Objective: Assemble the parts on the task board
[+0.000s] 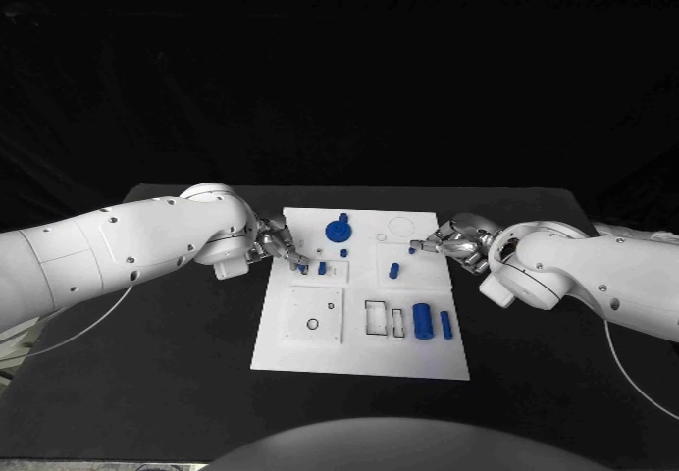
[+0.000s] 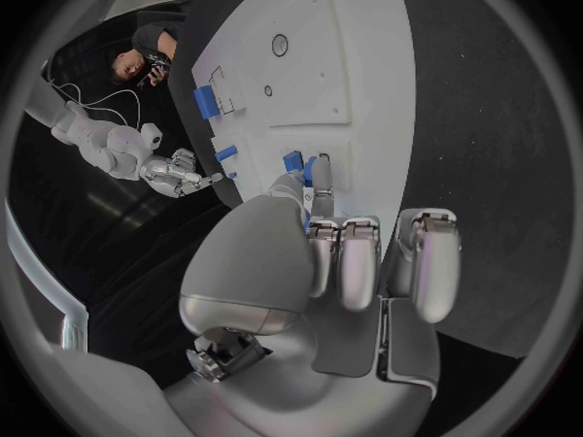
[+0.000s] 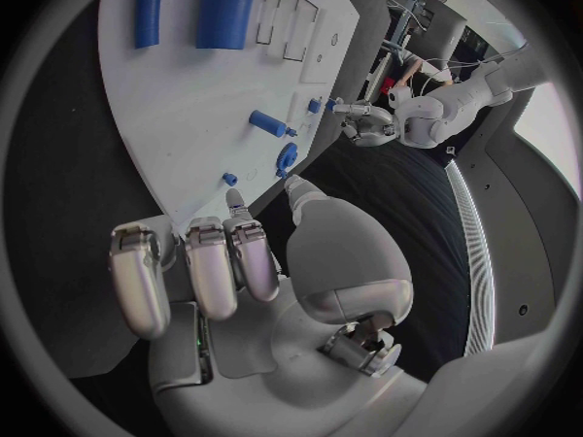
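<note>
The white task board [image 1: 361,339] lies in the middle of the black table. My left hand [image 1: 276,245] is at the board's left edge, and its thumb and a finger pinch a small blue part [image 2: 309,175] just above the board [image 2: 353,68]. My right hand [image 1: 450,243] reaches in at the board's right edge. One of its fingertips [image 3: 234,202] lies just short of a small blue stub [image 3: 229,179] standing in the board [image 3: 183,97], with the thumb apart from it and nothing held.
On the board stand a round blue knob [image 1: 339,231], short blue pegs [image 1: 394,269] and two blue cylinders [image 1: 422,321] lying near the front right. A black ring [image 1: 313,324] and rectangular slots [image 1: 375,317] mark the front half.
</note>
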Robot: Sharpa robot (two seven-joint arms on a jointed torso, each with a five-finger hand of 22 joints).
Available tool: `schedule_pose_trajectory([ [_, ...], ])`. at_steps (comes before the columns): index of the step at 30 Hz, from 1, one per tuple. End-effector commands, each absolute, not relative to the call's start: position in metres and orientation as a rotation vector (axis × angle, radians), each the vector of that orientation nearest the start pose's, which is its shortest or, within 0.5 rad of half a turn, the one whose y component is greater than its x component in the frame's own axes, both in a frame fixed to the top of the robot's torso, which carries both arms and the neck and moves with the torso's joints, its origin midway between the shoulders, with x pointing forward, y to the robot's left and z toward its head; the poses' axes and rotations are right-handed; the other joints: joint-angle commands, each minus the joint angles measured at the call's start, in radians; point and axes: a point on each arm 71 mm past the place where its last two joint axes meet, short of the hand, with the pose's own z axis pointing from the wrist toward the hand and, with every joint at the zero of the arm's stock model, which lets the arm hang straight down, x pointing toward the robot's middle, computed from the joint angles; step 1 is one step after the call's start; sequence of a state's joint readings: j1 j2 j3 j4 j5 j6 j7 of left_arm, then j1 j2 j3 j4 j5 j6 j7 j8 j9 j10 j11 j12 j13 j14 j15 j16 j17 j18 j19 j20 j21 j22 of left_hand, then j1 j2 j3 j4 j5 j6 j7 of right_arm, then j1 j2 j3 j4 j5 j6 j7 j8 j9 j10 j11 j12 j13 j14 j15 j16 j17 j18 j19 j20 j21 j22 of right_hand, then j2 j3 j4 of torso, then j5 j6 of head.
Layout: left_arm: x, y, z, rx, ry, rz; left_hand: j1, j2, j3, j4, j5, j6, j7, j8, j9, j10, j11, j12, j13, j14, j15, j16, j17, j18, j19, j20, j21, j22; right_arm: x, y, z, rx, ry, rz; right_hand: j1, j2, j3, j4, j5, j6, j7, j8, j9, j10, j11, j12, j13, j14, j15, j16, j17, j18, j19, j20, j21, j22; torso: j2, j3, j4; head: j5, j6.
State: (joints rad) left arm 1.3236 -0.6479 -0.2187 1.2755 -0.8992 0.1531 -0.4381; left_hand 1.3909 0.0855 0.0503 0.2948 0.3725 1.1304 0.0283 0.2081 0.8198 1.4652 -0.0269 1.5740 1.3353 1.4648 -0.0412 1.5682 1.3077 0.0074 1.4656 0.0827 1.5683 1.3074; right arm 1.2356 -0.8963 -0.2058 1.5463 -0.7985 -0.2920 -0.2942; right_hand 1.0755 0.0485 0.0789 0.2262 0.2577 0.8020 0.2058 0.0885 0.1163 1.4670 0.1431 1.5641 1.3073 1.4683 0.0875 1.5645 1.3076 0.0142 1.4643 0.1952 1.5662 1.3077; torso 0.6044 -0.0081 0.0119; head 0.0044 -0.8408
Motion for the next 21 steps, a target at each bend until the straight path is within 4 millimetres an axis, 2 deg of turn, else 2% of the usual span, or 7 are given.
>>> schedule_pose_trajectory([
  [1,0.5119,0.1902,-0.2414,-0.208,2.437,-0.428,0.032,0.021,0.008,-0.001,0.004,0.001,-0.005,0.004,0.002,0.106,-0.004,-0.003,0.236,0.106,0.006,0.003,0.263,-0.007,0.105,0.005,0.002,0.263,0.4607,-0.2393,-0.2470,0.573,2.079,0.646,0.001,0.009,-0.006,-0.002,0.004,-0.006,0.013,0.006,0.002,0.104,0.007,0.007,0.264,0.103,0.006,0.006,0.263,-0.014,0.107,0.005,0.005,0.263,0.000,0.0006,-0.0001,0.000,0.001],
  [21,0.5127,0.1867,-0.2439,-0.176,2.428,-0.413,0.033,0.023,0.023,-0.001,0.004,-0.001,-0.003,0.004,0.002,0.106,-0.002,-0.003,0.236,0.106,0.006,0.003,0.263,-0.007,0.105,0.006,0.002,0.263,0.4607,-0.2392,-0.2469,0.573,2.078,0.648,0.002,0.009,-0.007,-0.002,0.004,-0.006,0.013,0.007,0.002,0.104,0.007,0.007,0.264,0.103,0.006,0.006,0.263,-0.014,0.107,0.006,0.005,0.263,0.000,-0.0002,-0.0006,-0.002,-0.002],
])
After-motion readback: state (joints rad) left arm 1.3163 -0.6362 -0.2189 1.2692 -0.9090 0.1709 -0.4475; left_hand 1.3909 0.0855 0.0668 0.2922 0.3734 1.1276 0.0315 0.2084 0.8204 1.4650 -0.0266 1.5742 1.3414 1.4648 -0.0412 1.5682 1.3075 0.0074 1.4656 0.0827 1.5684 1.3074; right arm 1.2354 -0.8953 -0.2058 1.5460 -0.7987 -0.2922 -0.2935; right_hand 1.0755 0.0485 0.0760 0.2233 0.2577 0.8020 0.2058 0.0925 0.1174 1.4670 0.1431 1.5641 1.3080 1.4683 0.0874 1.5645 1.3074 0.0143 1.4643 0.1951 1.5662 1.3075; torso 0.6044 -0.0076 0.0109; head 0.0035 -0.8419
